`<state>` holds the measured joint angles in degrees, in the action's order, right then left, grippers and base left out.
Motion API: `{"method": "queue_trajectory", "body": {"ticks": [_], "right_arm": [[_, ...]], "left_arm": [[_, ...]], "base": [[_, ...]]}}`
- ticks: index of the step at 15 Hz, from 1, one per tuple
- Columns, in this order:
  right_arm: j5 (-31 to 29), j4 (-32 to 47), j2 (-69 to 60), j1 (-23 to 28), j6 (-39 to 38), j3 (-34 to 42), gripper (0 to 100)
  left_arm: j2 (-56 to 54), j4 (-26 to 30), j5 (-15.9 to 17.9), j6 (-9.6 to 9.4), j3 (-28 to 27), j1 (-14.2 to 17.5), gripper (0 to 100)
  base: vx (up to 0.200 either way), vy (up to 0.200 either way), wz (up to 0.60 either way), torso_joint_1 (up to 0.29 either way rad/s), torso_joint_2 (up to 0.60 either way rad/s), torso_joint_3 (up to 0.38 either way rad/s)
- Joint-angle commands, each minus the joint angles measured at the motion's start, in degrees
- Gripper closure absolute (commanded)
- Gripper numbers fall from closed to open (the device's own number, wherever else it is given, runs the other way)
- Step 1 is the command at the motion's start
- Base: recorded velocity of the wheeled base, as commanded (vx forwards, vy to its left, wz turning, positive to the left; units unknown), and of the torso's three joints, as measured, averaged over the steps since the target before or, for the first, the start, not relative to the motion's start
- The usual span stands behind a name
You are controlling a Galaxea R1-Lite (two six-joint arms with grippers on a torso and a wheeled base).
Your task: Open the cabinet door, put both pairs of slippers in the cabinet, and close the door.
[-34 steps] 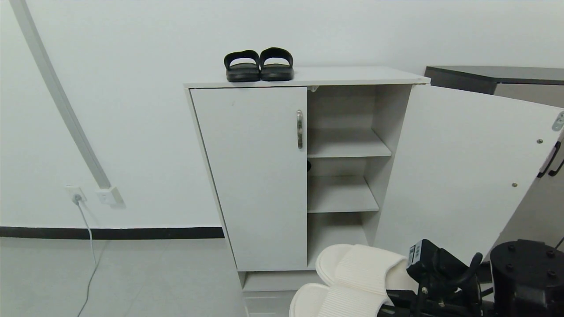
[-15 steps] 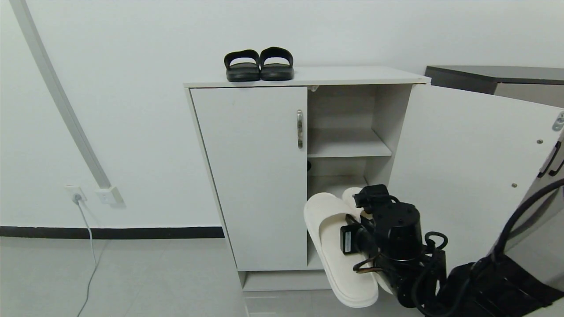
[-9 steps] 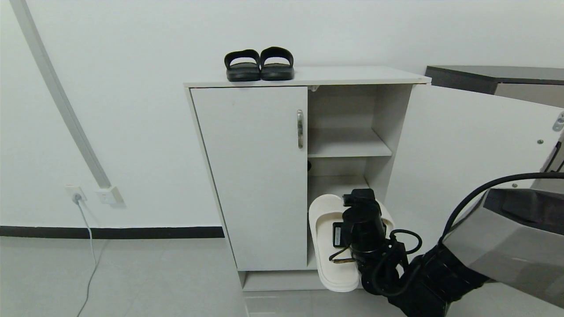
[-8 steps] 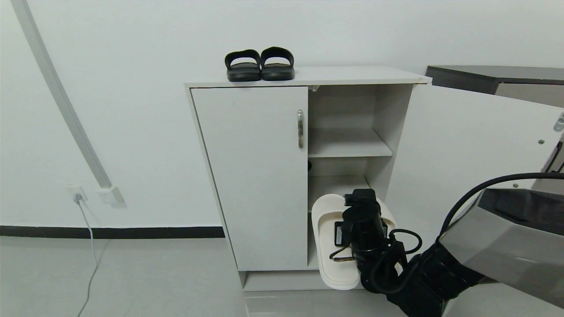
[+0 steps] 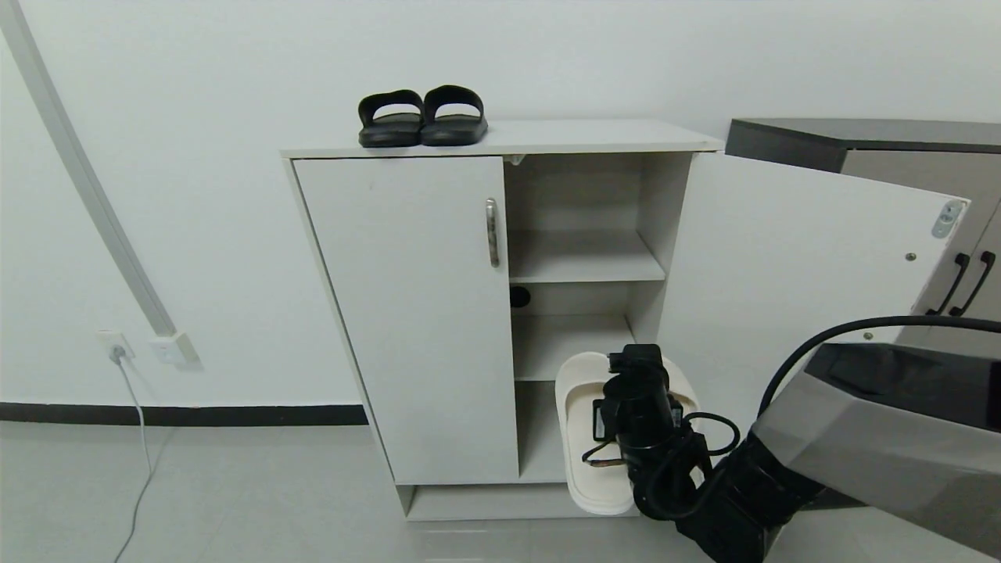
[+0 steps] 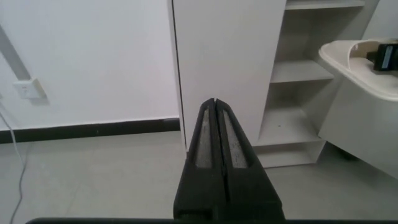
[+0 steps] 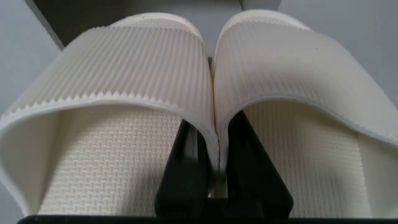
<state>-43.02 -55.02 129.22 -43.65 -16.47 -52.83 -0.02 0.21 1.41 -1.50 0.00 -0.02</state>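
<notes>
Head view: the right pincer (image 7: 214, 155), clamped on the adjoining inner strap edges of the white slipper pair (image 5: 583, 422), held the pair tilted, toes up, at the mouth of the open right compartment of the cabinet (image 5: 414, 313), near the lower shelf (image 5: 567, 344). The right door (image 5: 790, 289) stood wide open. The black slippers (image 5: 422, 117) sat on the cabinet top. The left pincer (image 6: 214, 104), fully closed and empty, hung above the floor (image 6: 93, 168).
</notes>
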Motion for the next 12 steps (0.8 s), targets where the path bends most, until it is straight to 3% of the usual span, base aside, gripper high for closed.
{"method": "queue_trajectory", "body": {"ticks": [1,4,12], "right_arm": [[1.4,-2.9,3.8,-0.4,0.6,-0.8,100],[4.3,-8.4,6.9,-0.1,4.9,-1.3,100],[4.4,-8.4,11.8,0.7,5.2,-6.2,100]], "left_arm": [[0.1,0.0,0.0,0.01,0.0,0.0,100],[0.1,0.0,0.0,0.09,0.0,0.0,100],[0.1,0.1,0.0,0.01,0.0,0.0,100]], "base": [[0.0,0.0,0.0,0.0,0.0,0.0],[0.0,0.0,0.0,0.0,0.0,0.0],[0.0,0.0,0.0,0.0,0.0,0.0]]}}
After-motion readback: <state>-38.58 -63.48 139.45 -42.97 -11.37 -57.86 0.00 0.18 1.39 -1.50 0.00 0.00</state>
